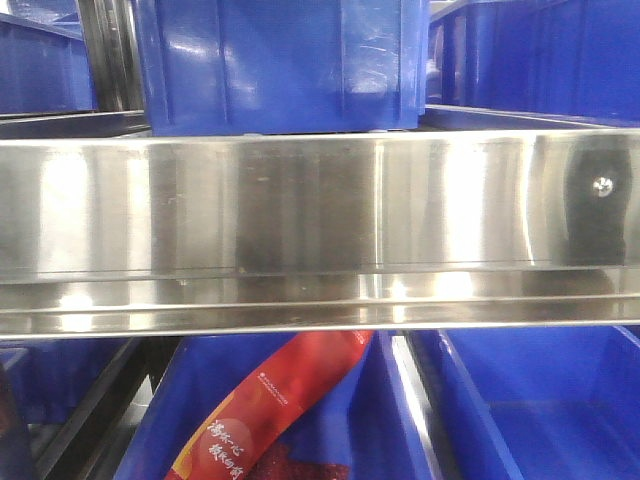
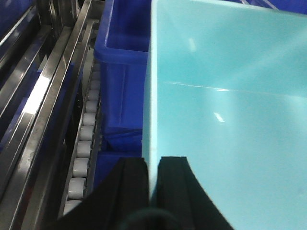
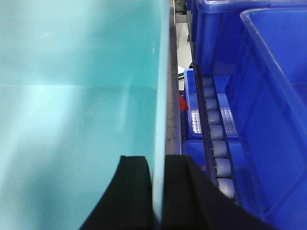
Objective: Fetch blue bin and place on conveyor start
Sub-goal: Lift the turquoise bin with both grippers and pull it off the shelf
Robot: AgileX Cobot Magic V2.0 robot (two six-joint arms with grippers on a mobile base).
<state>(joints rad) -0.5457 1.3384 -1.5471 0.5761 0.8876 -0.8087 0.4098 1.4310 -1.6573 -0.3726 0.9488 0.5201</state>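
Pinching the blue bin [image 2: 225,120] from both sides. The left gripper [image 2: 152,165], bottom centre of its view, straddles the bin's left wall and is pressed onto it. The right gripper [image 3: 157,165] does the same on the opposite wall. My read: gripping two sides holds a wide, shallow tub level. The bin is beside dark blue crates [image 2: 122,43] and the roller track [image 2: 84,143], behind the steel shelf rail [image 1: 300,200]. Can't tell if it's lifted. The conveyor isn't in view, so placement is not yet done.
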